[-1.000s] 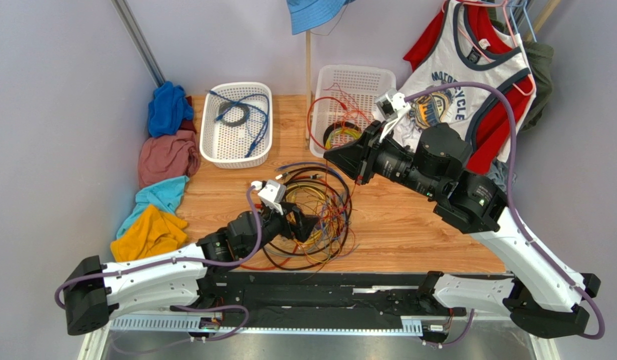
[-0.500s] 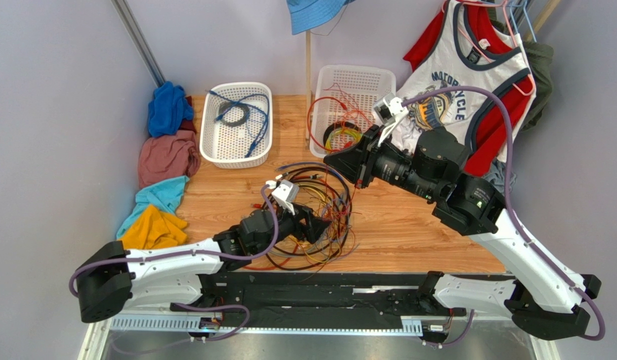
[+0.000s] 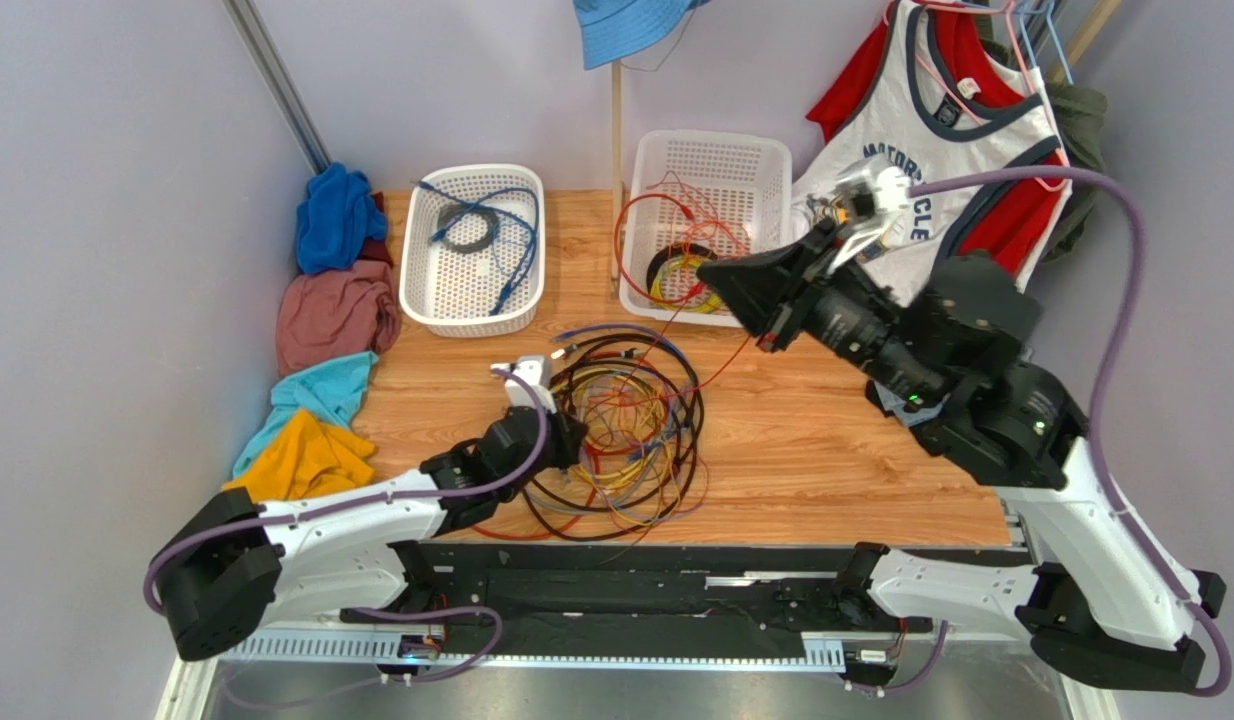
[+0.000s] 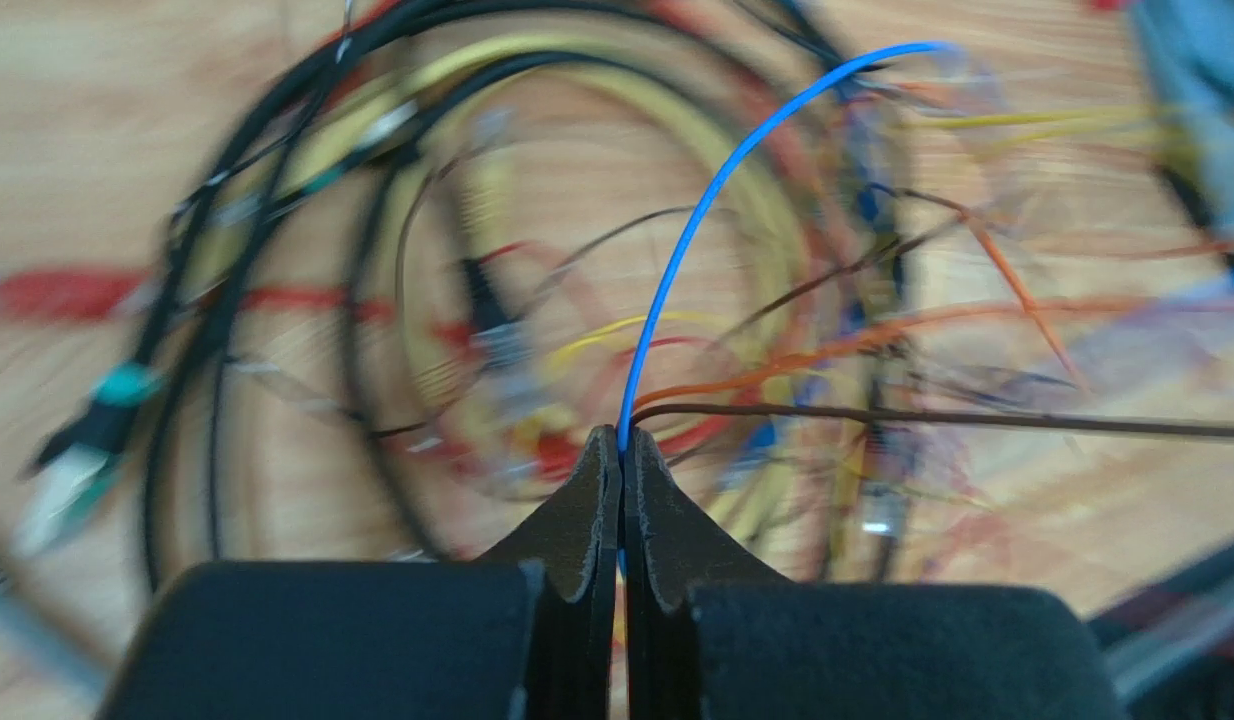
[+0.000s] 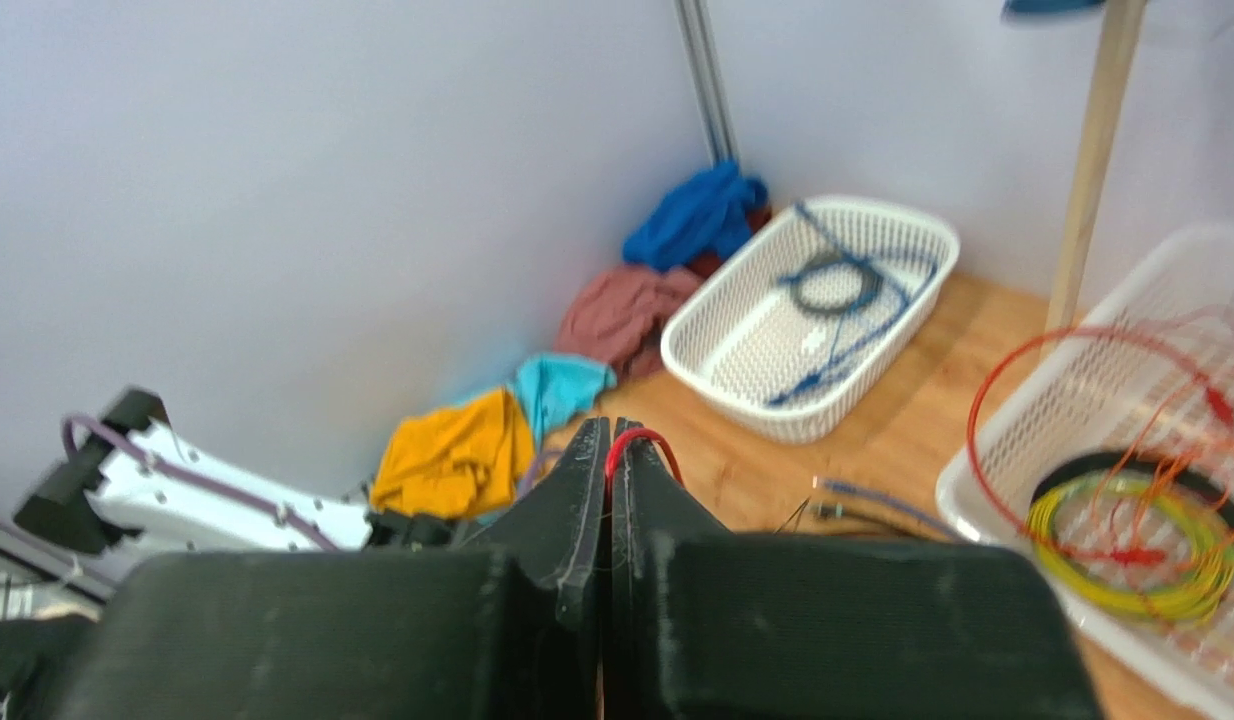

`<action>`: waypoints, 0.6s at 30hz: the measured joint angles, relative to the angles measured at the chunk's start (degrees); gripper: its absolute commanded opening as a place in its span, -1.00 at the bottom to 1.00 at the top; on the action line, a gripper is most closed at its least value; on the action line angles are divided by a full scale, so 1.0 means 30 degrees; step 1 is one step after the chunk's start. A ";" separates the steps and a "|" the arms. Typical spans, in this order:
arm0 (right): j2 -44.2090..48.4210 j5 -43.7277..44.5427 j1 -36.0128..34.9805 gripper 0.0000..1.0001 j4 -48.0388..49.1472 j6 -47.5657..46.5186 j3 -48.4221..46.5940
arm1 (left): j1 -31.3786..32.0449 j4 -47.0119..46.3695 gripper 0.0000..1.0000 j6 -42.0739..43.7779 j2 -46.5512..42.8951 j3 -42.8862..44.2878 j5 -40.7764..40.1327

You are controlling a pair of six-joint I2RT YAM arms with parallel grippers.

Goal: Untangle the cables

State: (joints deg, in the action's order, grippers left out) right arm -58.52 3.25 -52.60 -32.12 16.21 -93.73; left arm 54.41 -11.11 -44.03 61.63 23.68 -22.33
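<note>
Left gripper (image 4: 620,450): closed, pinching a blue wire (image 4: 698,225); hold it low as the anchor.
Cables (image 3: 623,435): tangled loops on the table (image 3: 819,435), at the left gripper.
Right gripper (image 5: 608,438): clamped on a red wire (image 5: 640,437), raised; draw it slowly up and to the right and stop if the pile drags.

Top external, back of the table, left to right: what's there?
blue cloth → left white basket → wooden pole → right white basket → sleeveless jersey
</note>
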 measured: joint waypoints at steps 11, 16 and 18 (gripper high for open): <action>0.0175 0.1115 -0.0015 -1.00 0.1996 -0.1370 -0.4284 | -0.1734 0.3191 -1.00 -0.3104 -0.1486 -0.2433 -0.0823; 0.0262 0.1421 -0.0015 -1.00 0.2987 -0.1785 -0.4554 | -0.2557 0.3337 -1.00 -0.3439 0.0066 -0.2433 -0.0736; 0.0372 0.1479 -0.0015 -1.00 0.3249 -0.1996 -0.4554 | -0.2820 0.2871 -1.00 -0.3606 0.0787 -0.2361 -0.0670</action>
State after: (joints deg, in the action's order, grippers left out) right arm -57.41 7.68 -52.64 -22.37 10.22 -107.39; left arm 45.95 -2.50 -54.85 63.99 16.60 -24.34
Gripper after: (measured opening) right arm 0.009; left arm 0.008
